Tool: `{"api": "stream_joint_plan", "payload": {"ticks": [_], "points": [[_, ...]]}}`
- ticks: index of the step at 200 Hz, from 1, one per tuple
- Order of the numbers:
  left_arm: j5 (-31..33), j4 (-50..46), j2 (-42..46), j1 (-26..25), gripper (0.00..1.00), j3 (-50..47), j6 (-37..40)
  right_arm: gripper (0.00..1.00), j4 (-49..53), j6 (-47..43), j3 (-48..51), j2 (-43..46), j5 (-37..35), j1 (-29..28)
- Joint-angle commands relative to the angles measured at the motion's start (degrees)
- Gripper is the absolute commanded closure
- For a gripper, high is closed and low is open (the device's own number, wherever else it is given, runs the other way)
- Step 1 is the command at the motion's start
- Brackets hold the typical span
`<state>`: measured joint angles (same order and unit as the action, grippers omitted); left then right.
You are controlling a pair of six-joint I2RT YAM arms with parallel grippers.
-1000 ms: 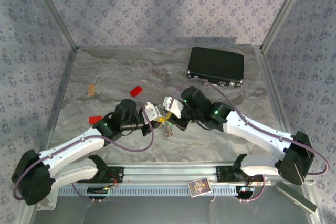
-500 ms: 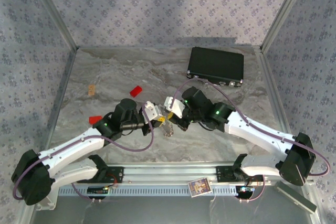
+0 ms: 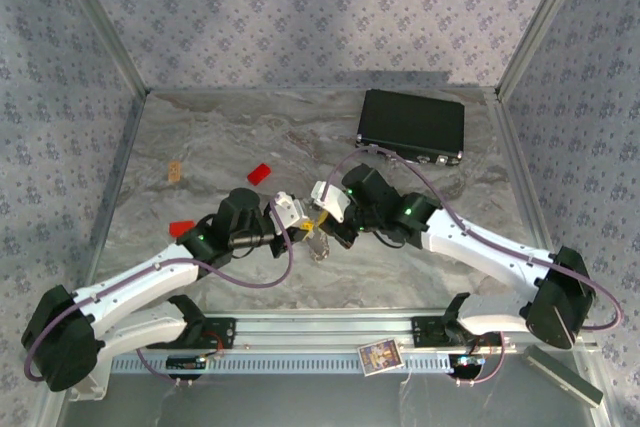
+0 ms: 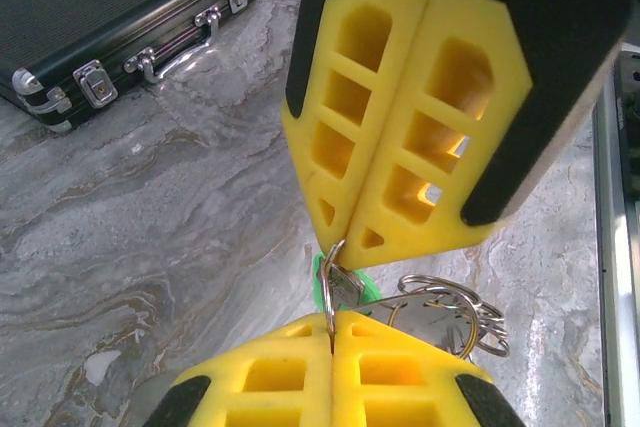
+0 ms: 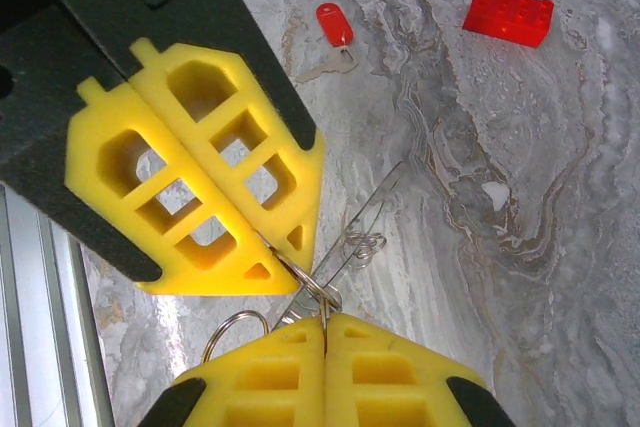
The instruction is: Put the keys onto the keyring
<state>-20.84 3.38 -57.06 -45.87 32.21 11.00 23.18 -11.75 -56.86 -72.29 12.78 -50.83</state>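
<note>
My two grippers meet tip to tip above the middle of the table, the left gripper [image 3: 303, 219] against the right gripper [image 3: 322, 219]. The thin silvery keyring [image 4: 327, 287] runs between them. My left gripper [image 4: 331, 319] is shut on its lower end and my right gripper [image 5: 324, 319] is shut on its other end. The green key [image 4: 368, 292] sits against the loop just under the right gripper's tips; whether it is threaded on I cannot tell. A bunch of further rings and a flat metal tag [image 4: 470, 322] hang beside it. The red key [image 5: 333, 23] lies flat on the table.
A black case [image 3: 412, 125] with metal latches lies at the back right. Two red blocks [image 3: 260, 172] [image 3: 181, 228] rest left of the grippers. A small tan piece [image 3: 175, 171] lies far left. A metal rail [image 3: 330, 332] runs along the near edge.
Both grippers have barely moved, still joined at the keyring. Their jaws have stayed shut.
</note>
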Motion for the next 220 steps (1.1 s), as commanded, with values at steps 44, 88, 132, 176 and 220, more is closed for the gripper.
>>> {"api": "stream_joint_plan", "payload": {"ticks": [44, 88, 132, 176, 220], "points": [[1.4, 5.3, 3.1, -0.6, 1.00, -1.3, -0.3, 1.00, 0.2, 5.5, -2.8, -0.5, 0.2, 2.2], [1.9, 6.5, 2.7, -0.6, 1.00, -1.5, -1.1, 1.00, -1.0, 4.1, -1.9, 0.1, 3.7, 2.1], [1.6, 9.8, 2.0, -0.6, 1.00, -2.6, -6.4, 1.00, -7.6, -6.5, 3.8, 6.4, -1.0, 0.8], [1.5, 10.2, 2.1, -0.6, 1.00, -3.0, -10.7, 1.00, -5.3, -18.7, 5.4, 6.4, -11.1, -0.3], [1.1, 10.6, 1.7, -0.6, 1.00, -2.9, -12.2, 1.00, -6.3, -18.9, 5.5, 6.4, -8.4, -1.6]]}}
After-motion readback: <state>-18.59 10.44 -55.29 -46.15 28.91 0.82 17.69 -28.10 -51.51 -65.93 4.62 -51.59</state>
